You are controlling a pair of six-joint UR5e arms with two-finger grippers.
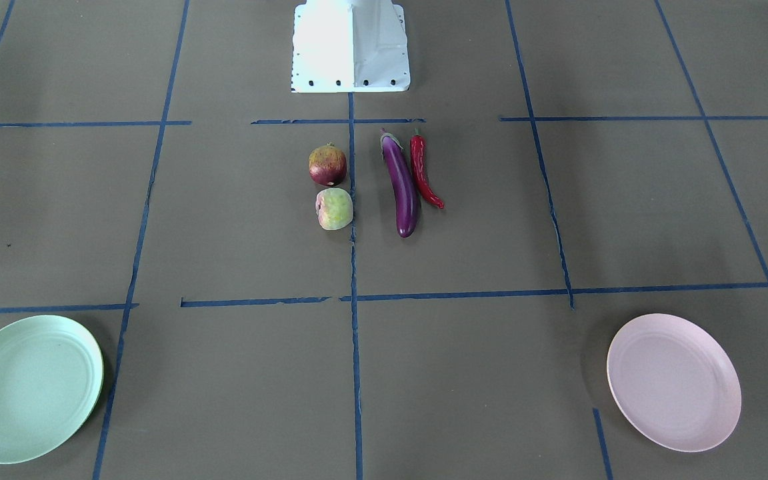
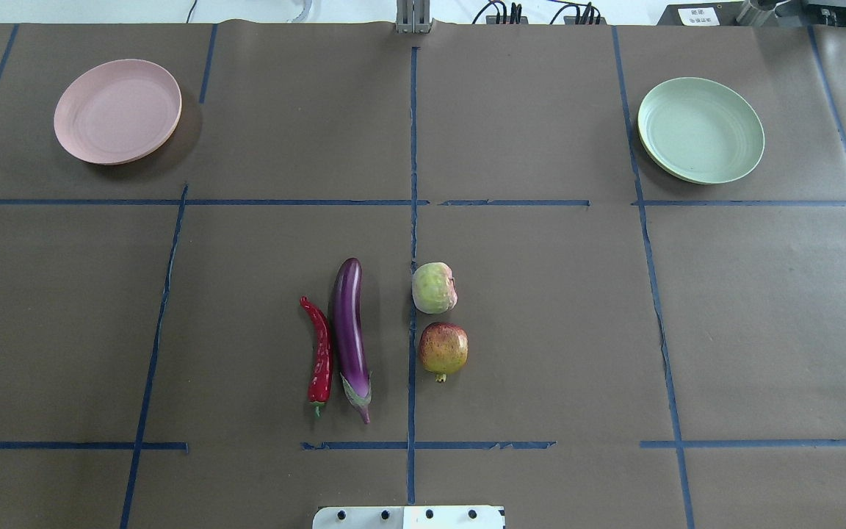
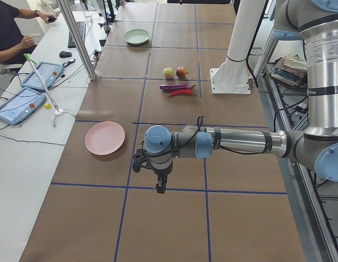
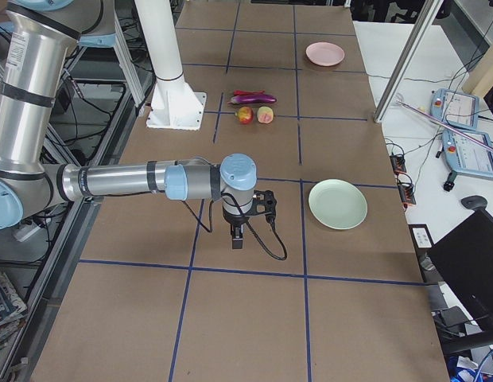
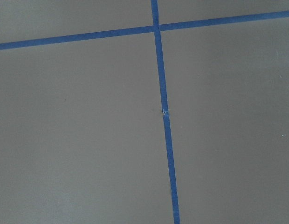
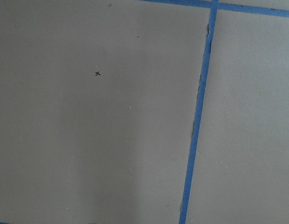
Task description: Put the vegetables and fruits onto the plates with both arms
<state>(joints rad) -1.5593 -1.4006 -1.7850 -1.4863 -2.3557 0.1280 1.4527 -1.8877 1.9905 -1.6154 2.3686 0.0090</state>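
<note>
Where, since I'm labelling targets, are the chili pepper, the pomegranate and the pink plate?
chili pepper [image 2: 323,360], overhead exterior view, middle of its curved body.
pomegranate [image 2: 443,349], overhead exterior view, centre of its round body.
pink plate [image 2: 117,110], overhead exterior view, bare centre.

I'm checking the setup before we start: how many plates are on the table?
2. The pink plate sits far from the robot's base on its left side. The mint green plate sits far from the base on its right side. Nothing in these views could hide another.
</note>
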